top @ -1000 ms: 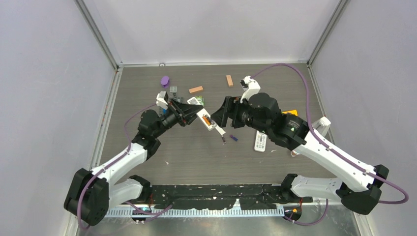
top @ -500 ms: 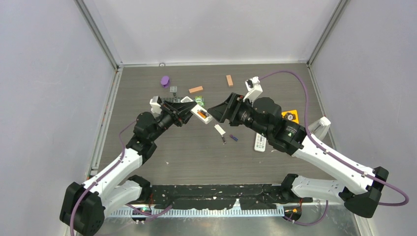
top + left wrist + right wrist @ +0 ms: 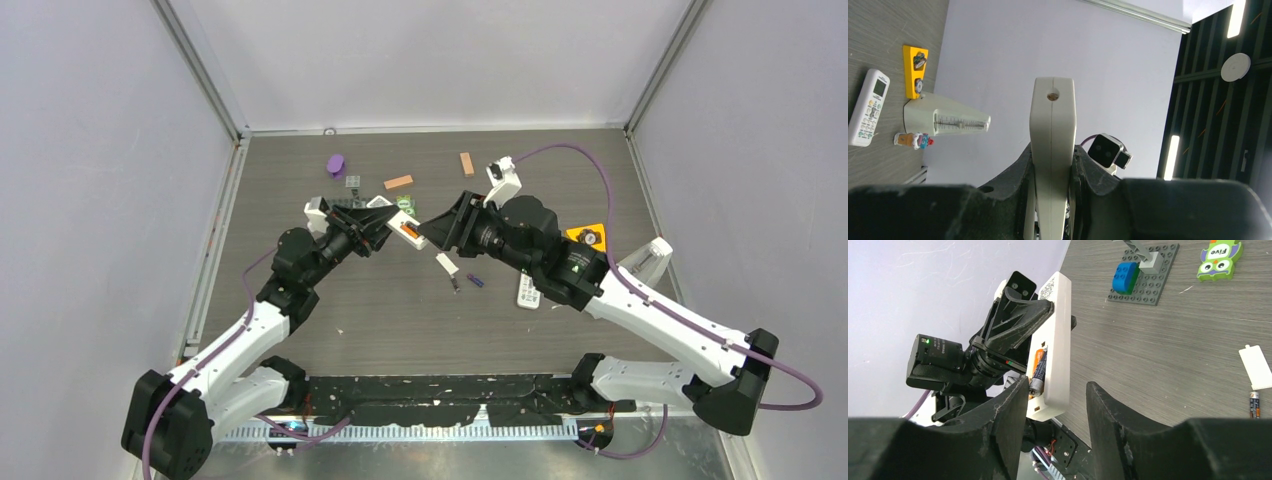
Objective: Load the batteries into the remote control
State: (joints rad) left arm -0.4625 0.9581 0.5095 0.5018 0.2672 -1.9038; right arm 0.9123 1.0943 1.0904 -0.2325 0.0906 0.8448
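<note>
Table (image 3: 300, 300): dark grey, with a wood look; all the loose things lie on it.
Left gripper (image 3: 388, 226): shut tight on the remote; it holds it by one end, tilted, out over the far middle of the table.
Right gripper (image 3: 1057, 390): jaws part way apart; the free end of the remote sits between them; a gap shows on one side, so it is not squeezing.
Remote (image 3: 1057, 330): long and white; its back is open, so the slot shows; it sits between the two grippers.
Other remote (image 3: 868, 107): white with many buttons; flat on the table, on the right side, well apart from the held one.
Lego plate (image 3: 1143, 277): grey; a blue brick (image 3: 1125, 276) stands on it; far side of the table.
Owl card (image 3: 1219, 260): green; lies near the plate.
Cover (image 3: 1257, 367): small white flap; flat on the table, near the loose batteries.
Orange battery (image 3: 1037, 371): inside the slot of the held remote.
Dark battery (image 3: 1254, 405): on the table, just beside the cover.
Purple battery (image 3: 475, 281): on the table, just beside the dark one.
</note>
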